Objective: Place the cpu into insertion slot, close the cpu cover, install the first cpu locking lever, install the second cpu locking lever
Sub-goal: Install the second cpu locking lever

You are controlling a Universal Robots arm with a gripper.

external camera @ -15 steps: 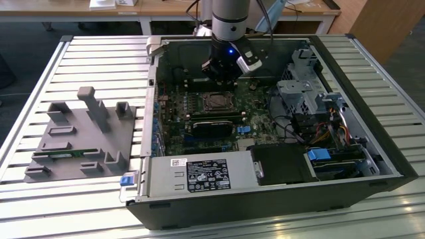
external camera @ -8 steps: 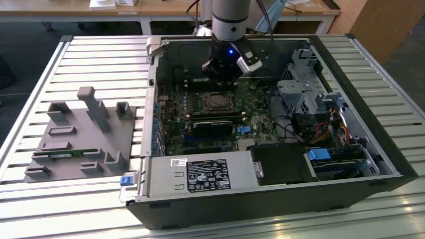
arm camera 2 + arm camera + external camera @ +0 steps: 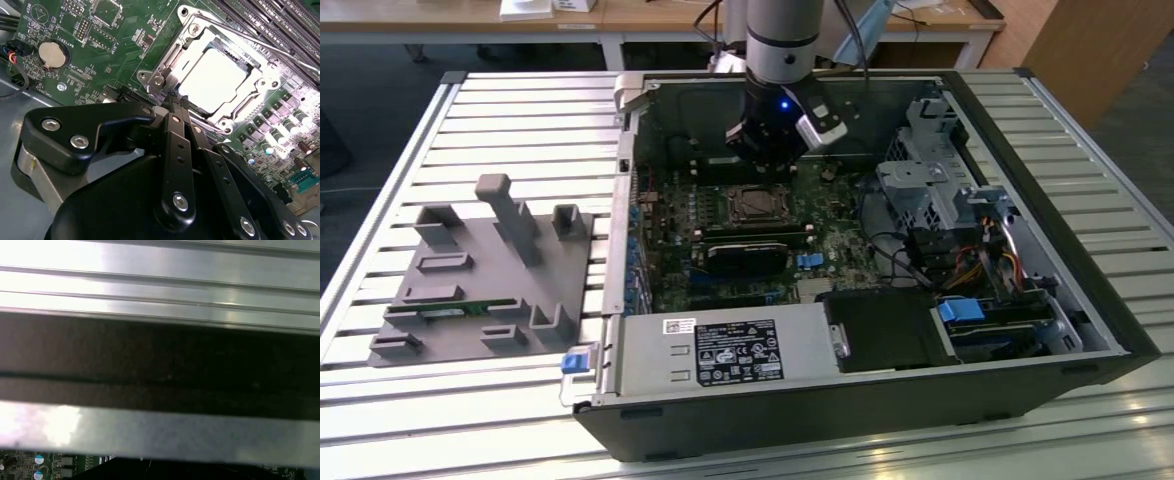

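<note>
cpu (image 3: 216,75) in insertion slot (image 3: 250,97), cpu cover (image 3: 192,31) over it, pincer (image 3: 176,100) just beside

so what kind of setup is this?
Probably a lab test bench: an open computer case lies on a slatted aluminium table, a grey parts fixture beside it, wooden desks behind.

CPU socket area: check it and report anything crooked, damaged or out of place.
Nothing stands out. In the second wrist view the cpu lies flat and square in the insertion slot, with the cpu cover framing it evenly. The gripper, fingers together, sits at the socket's corner. No bent parts or debris show.
</note>
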